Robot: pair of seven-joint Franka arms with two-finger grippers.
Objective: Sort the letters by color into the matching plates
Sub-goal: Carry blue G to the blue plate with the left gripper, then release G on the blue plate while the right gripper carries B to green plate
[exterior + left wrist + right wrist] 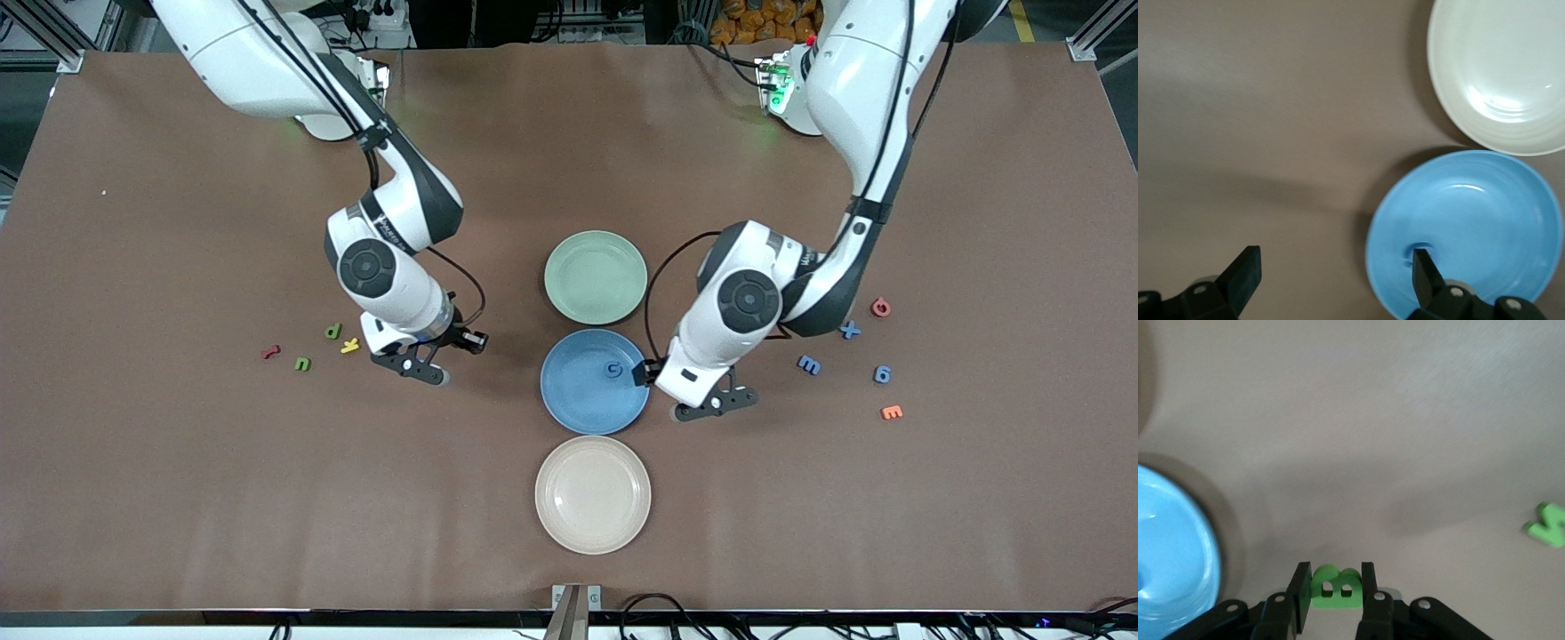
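My right gripper is shut on a green letter B, held between its fingers over bare table, between a group of loose letters and the blue plate. A blue letter lies in the blue plate. My left gripper is open and empty over the table beside that plate; in the left wrist view one fingertip partly hides the blue letter. The mint green plate is empty. Green letters d and n and blue letters x, m and 6 lie on the table.
A cream plate lies nearer the front camera than the blue plate; it also shows in the left wrist view. A yellow letter and a red one lie by the green ones. A red O and orange E lie by the blue ones.
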